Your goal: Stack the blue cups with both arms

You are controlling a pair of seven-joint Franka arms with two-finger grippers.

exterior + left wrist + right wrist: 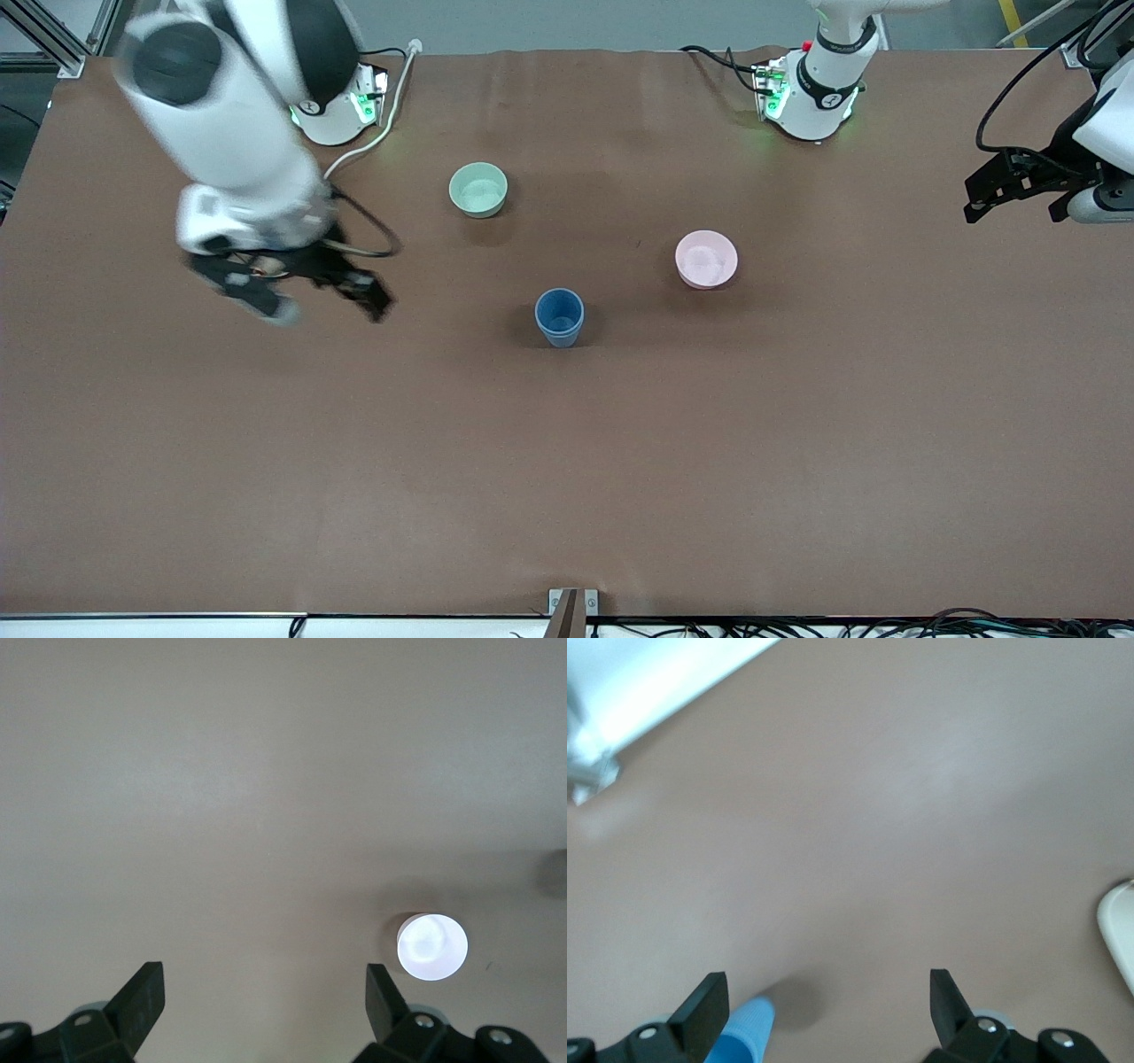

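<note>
Only one blue cup (559, 316) shows in the front view. It stands upright on the brown surface (620, 461) near the middle, mouth up, so its long axis is vertical. It may already be two cups, one inside the other, but I cannot tell this from here.

The right gripper (297, 297) hangs over the surface toward the right arm's end, with fingers (702, 1010) spread wide and holding nothing. From it, the cup lies toward the middle of the surface, with only bare surface between them. In the right wrist view a tilted blue cup (744, 1035) shows close beside one finger, not between the two; how it relates to the standing cup I cannot say.

The left gripper (1019, 190) waits over the edge at the left arm's end, fingers (383, 997) also wide and empty. The pink bowl (706, 259) lies between it and the cup, and the mint-green bowl (478, 189) stands farther from the front camera.

I judge the right arm is nearer to the cup, so a sideways approach by it would be shorter.
</note>
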